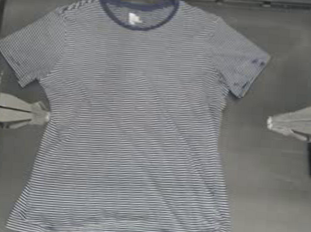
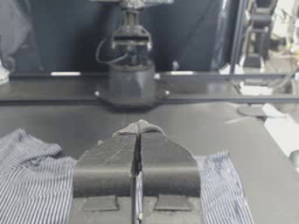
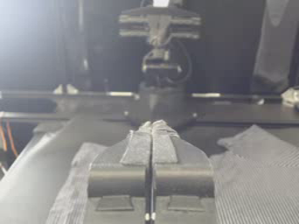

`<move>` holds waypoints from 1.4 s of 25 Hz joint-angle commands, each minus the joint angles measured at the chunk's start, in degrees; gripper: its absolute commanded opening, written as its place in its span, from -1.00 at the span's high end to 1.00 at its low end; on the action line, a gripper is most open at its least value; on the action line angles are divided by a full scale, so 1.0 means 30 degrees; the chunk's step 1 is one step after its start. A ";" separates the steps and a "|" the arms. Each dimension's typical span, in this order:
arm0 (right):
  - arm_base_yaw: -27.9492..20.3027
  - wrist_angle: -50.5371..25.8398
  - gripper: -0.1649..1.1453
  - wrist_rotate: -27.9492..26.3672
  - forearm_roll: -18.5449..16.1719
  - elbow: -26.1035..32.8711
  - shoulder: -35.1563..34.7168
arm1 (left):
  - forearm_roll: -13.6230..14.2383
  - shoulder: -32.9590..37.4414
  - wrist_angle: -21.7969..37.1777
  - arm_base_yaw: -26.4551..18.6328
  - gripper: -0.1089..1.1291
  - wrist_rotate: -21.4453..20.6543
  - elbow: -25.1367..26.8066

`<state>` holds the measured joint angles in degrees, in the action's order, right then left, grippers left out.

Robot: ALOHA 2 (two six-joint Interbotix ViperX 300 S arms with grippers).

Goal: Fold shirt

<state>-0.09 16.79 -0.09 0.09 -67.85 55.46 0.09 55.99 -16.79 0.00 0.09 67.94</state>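
One shirt [image 1: 130, 126] flat | neck label [image 1: 133, 19] white, unreadable | both grippers parked

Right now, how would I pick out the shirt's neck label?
Find the striped shirt spread flat on the dark table. Follow it to the solid navy collar at the top edge. The small white label sits just inside, the only plain white patch.

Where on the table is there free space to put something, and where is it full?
Bare table lies right of the shirt, below the right gripper. A narrower strip runs below the left gripper, beside the hem. The middle is wholly covered by shirt.
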 commanded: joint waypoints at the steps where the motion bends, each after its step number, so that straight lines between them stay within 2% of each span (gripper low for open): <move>1: -0.0029 0.0322 0.78 -0.0146 0.0322 0.0264 -0.0117 | -0.0088 -0.0088 -0.0146 -0.0117 0.85 -0.0176 -0.0527; 3: -0.0088 0.0527 0.66 -0.0059 0.0645 0.0176 -0.0146 | -0.0059 -0.0088 0.0088 -0.0146 0.71 -0.0234 -0.0615; 5: -0.0088 0.0586 0.59 0.0029 0.0586 0.0088 -0.0176 | -0.0059 -0.0059 0.0234 -0.0146 0.70 -0.0234 -0.0674; 8: -0.0117 0.0557 0.55 0.0088 0.0029 0.0059 -0.0205 | -0.0088 -0.0088 0.0352 -0.0176 0.68 -0.0146 -0.0732; 10: -0.0117 0.0586 0.41 0.0088 -0.0293 0.0059 -0.0205 | -0.0088 -0.0059 0.0615 -0.0176 0.55 -0.0117 -0.0820; 12: -0.0117 0.0527 0.08 0.0000 -0.0410 0.0117 -0.0205 | -0.0059 -0.0088 0.1113 -0.0176 0.23 -0.0117 -0.0967; 16: -0.0117 0.0205 -0.72 -0.0029 -0.0352 0.0146 -0.0205 | -0.0088 -0.0088 0.2139 -0.0176 -0.74 -0.0059 -0.1406; 17: -0.0146 0.0059 -0.87 -0.0029 -0.0293 0.0146 -0.0205 | -0.0088 -0.0117 0.2432 -0.0205 -0.88 -0.0059 -0.1523; 18: -0.0117 -0.0117 -0.90 -0.0059 -0.0264 0.0205 -0.0205 | -0.0088 -0.0088 0.2871 -0.0205 -0.94 -0.0059 -0.1641; 22: -0.0146 -0.2285 -0.74 -0.0059 -0.0029 0.0908 -0.0205 | -0.0088 -0.0088 0.4893 -0.0205 -0.76 0.0000 -0.2256; 29: -0.0117 -1.0723 -0.75 -0.0117 0.0586 0.4395 -0.0352 | -0.0352 -0.0205 1.1982 -0.0205 -0.81 0.0381 -0.4746; 31: -0.0117 -1.3037 -0.75 -0.0146 0.1084 0.5508 -0.0703 | -0.0352 -0.0352 1.3740 -0.0205 -0.81 0.0879 -0.5420; 35: -0.0117 -1.6084 -0.75 -0.0293 0.2344 0.7236 -0.2256 | -0.0322 -0.0791 1.7051 0.0059 -0.81 0.2051 -0.6357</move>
<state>-0.53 -28.13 -0.70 5.63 -49.57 51.15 -0.79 55.46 31.20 -0.35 5.36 51.15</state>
